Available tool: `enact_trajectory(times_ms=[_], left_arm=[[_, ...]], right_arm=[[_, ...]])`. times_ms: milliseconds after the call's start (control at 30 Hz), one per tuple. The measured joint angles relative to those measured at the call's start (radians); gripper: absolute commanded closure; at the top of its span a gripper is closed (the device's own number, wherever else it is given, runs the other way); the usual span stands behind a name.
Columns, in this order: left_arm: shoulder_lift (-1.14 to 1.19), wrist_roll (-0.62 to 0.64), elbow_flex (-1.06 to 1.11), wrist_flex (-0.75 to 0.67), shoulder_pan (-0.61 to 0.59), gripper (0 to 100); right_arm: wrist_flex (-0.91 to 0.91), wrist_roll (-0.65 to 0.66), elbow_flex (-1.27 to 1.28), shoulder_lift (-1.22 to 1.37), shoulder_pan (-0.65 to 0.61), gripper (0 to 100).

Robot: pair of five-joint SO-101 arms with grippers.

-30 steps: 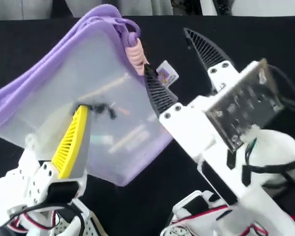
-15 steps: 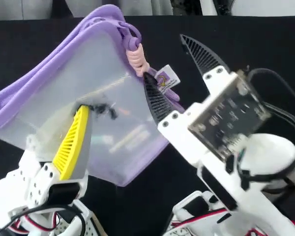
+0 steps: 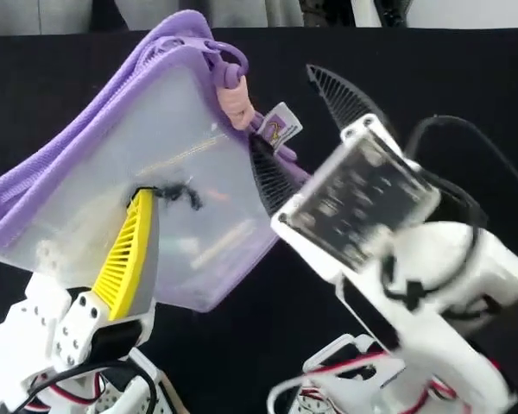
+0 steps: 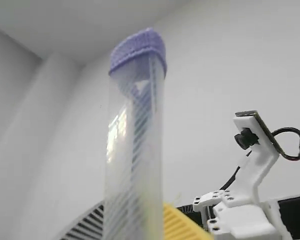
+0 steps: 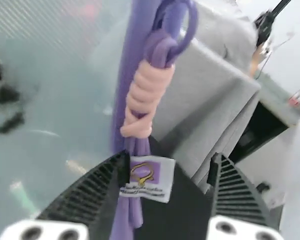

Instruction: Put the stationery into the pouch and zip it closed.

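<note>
While the left gripper pinches the pouch, the right gripper is spread.
High view: pouch held tilted above the table, steadied for zipping — left wrist view: it stands edge-on in the pinch — right wrist view: pull cord between the jaws, ungrasped.

table: black cloth | wall: white | curtain: grey

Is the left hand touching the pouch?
Touching. In the high view the left hand presses its yellow finger flat against the pouch; the left wrist view shows the pouch between its fingers.
</note>
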Motion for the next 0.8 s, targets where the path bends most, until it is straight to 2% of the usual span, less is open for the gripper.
enact_trajectory(times_ms=[367,700,800], left_arm=[[0.000,-0.009,0.000,0.000,0.000,97],[-0.002,-0.008,0.000,0.000,0.000,97],[0.000,-0.009,0.000,0.000,0.000,97]], right_arm=[[0.002,0.000,0.275,-0.146,0.014,73.7],[-0.011,-0.002,0.385,-0.149,0.184,73.7],[-0.012,0.021,0.394,-0.138,0.198,73.7]])
